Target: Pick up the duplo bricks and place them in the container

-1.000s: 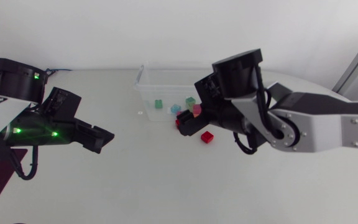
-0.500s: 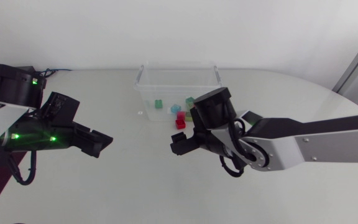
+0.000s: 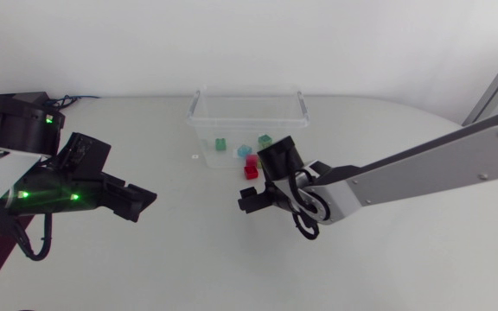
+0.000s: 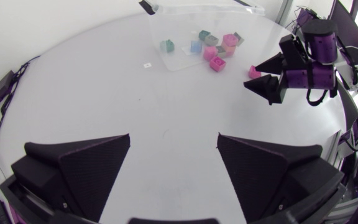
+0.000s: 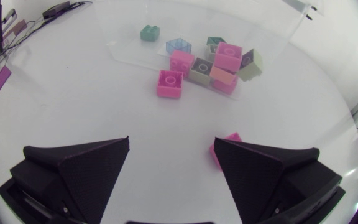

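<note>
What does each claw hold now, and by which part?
Nothing. The left claw and the right claw are both open and empty; a loose brick lies beside one right finger.

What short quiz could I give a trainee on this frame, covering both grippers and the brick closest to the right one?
1. Fill in: the left gripper is ___ (open or shut).
2. True or false: the right gripper is holding a brick.
3. The loose brick by the right gripper lies: A) between the left gripper's fingers; B) on the table beside one right finger; C) stacked on another brick.
Key: 1 open; 2 false; 3 B.
</note>
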`<state>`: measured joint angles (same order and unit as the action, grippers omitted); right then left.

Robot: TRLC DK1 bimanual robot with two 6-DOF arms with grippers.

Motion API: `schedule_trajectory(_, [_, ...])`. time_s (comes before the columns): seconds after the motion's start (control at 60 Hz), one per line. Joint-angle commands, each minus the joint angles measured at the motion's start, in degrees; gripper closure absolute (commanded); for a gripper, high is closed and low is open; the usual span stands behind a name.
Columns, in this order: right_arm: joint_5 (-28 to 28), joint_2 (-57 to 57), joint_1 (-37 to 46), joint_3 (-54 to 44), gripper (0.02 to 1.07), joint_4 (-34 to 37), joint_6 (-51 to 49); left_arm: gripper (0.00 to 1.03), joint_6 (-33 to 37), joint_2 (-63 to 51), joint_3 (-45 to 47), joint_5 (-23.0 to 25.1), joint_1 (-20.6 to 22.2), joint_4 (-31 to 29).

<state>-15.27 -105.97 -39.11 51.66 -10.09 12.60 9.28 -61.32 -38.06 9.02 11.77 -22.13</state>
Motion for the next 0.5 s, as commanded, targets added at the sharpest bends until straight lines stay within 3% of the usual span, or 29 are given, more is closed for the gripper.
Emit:
schedule_trajectory(0.0, [-0.3,-3.3,0.3,3.7,0.08,0.4,-1.6,0.05,0.7,-0.4,1.1,0.5,-0.2,0.4])
schedule_trajectory(0.483, [0.2,-11.8,1.8,16.5,0.08,8.7,-1.7,0.05,0.7,-3.6,1.9,0.7,-0.3,3.1])
